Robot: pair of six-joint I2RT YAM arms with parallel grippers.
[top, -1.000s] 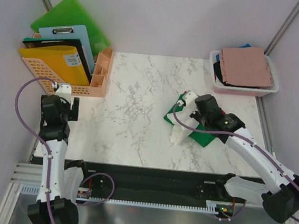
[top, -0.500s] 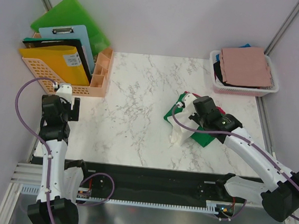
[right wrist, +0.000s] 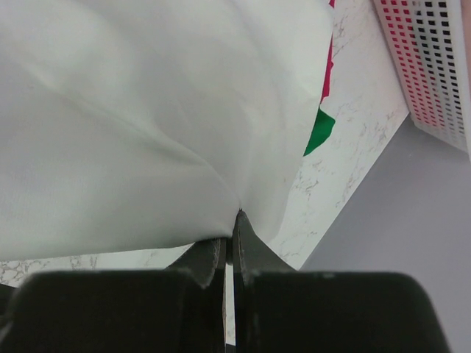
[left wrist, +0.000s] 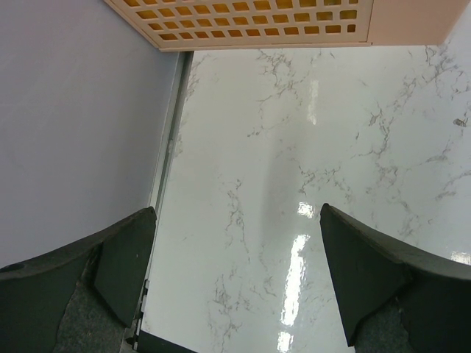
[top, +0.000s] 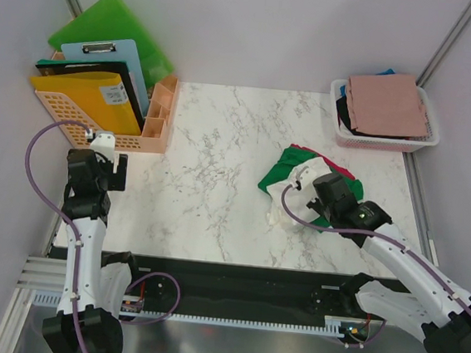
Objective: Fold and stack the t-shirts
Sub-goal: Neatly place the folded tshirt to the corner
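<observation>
Bright, even overhead light with soft, faint shadows; white glare streaks the table (left wrist: pixel 298 243) (left wrist view); focus mostly sharp.

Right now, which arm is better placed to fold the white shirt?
Right. The right gripper is shut on the white shirt; the left gripper hangs open by the orange rack, far away.

The cream-white t-shirt (right wrist: pixel 147 110) runs off the right wrist view's edges.

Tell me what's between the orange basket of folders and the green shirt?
Nothing, just bare marble table between the orange basket and the green shirt. The top view shows it.
</observation>
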